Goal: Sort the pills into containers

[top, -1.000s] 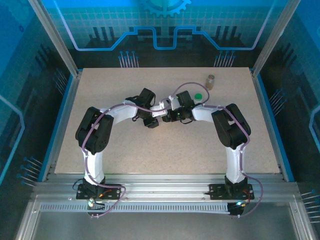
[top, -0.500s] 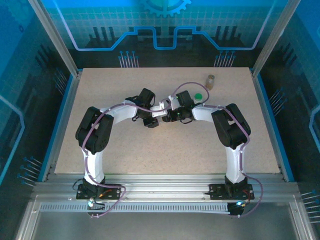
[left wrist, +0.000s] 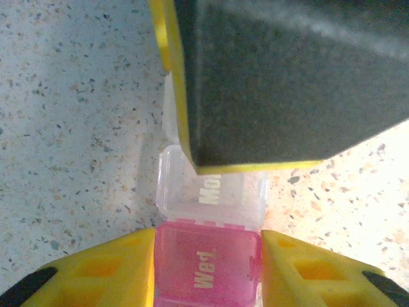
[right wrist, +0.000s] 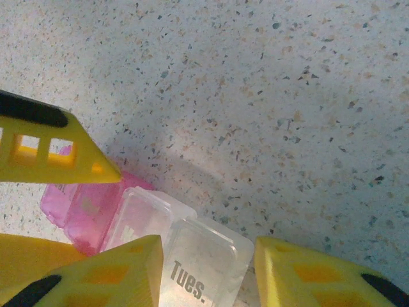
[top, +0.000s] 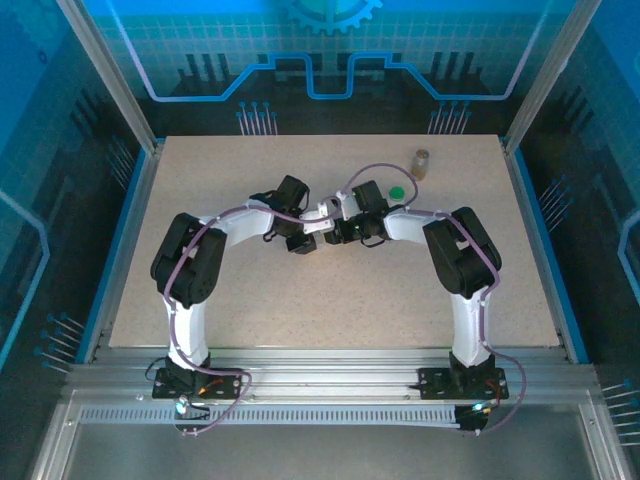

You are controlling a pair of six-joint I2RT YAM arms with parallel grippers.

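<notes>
Grips pink "Wed" compartment (left wrist: 204, 275) of pill organiser (left wrist: 211, 192) at centre of surface (top: 300, 300) with left gripper (left wrist: 208, 246), clenched tight; clasps clear "Tues." compartment (right wrist: 201, 272) with right gripper (right wrist: 206, 252). Shows brownish vial (top: 421, 163) and green cap (top: 397, 192) apart, toward far right corner.

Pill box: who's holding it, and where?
Left gripper pinches the pill box at its pink Wed compartment; right gripper grips the clear Tues compartment.

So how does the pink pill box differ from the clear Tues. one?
The pink box is tinted and reads Wed; the Tues. box is see-through. The pink box sits between the left jaws, the Tues. box between the right jaws. Both are squarish, in one row.
</notes>
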